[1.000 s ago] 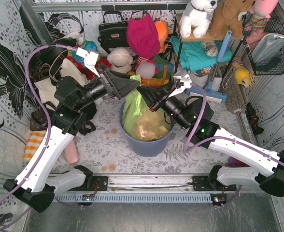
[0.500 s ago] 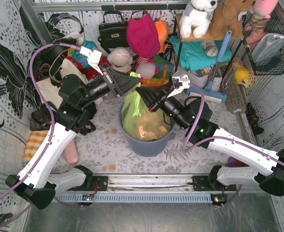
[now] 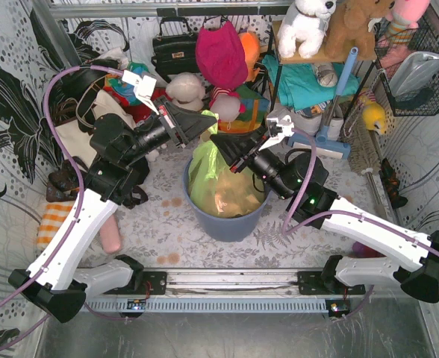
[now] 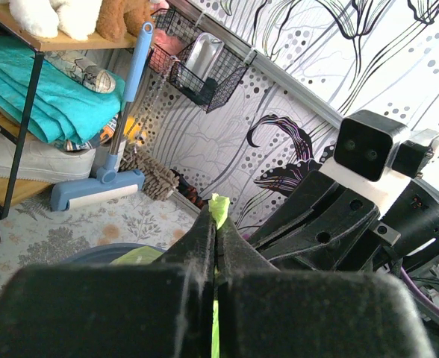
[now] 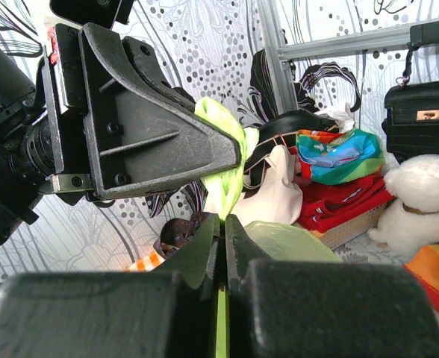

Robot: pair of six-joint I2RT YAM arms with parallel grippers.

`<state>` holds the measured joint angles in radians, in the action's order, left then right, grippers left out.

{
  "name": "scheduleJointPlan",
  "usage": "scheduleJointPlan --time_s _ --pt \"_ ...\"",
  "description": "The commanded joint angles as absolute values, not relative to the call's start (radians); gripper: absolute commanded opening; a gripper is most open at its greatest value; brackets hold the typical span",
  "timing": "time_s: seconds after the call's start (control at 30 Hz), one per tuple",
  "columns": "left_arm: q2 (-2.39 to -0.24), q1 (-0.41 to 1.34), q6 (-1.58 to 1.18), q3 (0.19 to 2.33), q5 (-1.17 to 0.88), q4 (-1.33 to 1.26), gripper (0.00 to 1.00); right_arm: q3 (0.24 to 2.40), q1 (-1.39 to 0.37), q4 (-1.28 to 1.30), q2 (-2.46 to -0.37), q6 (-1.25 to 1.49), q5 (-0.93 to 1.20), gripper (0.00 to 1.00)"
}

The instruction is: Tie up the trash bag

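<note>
No word, brand, number or sign can be read in any of the three views. The nearest thing to a label is the small gold plate on the front of the black leather handbag [image 5: 426, 125] at the back of the surface. It is too small and too blurred to tell whether it bears any lettering.
</note>
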<state>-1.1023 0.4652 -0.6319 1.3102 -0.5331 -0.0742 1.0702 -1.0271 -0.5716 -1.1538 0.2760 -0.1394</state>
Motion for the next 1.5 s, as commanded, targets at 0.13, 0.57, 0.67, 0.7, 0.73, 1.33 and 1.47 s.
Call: scheduleJointPlan --time_s 0.13,0.57,0.67,0.7,0.73,1.33,1.47 --pt "-1.087 0.471 -0.618 1.324 -0.514 -0.127 0.00 1.120 -1.034 -0.448 -1.082 0.344 -0.154 0.18" --pt "-1.100 0.471 -0.622 1.318 -0.510 -0.125 0.00 1.228 -1.061 -0.002 -1.055 0.677 -0.056 0.34" --pt "-1.102 0.471 -0.624 1.318 -0.510 -0.128 0.00 1.230 -1.068 0.032 -1.067 0.702 -0.064 0.38" --pt "-1.102 0.471 -0.625 1.318 -0.511 -0.128 0.00 1.229 -1.070 0.031 -1.070 0.707 -0.063 0.39" --pt "-1.102 0.471 -0.626 1.318 -0.511 -0.130 0.00 1.229 -1.070 0.026 -1.074 0.708 -0.061 0.39" --pt "-1.095 0.471 -0.615 1.318 -0.519 -0.115 0.00 1.260 -1.072 0.060 -1.073 0.707 -0.114 0.03" --pt "-1.094 0.471 -0.613 1.318 -0.517 -0.114 0.00 1.266 -1.071 0.135 -1.038 0.700 -0.139 0.00"
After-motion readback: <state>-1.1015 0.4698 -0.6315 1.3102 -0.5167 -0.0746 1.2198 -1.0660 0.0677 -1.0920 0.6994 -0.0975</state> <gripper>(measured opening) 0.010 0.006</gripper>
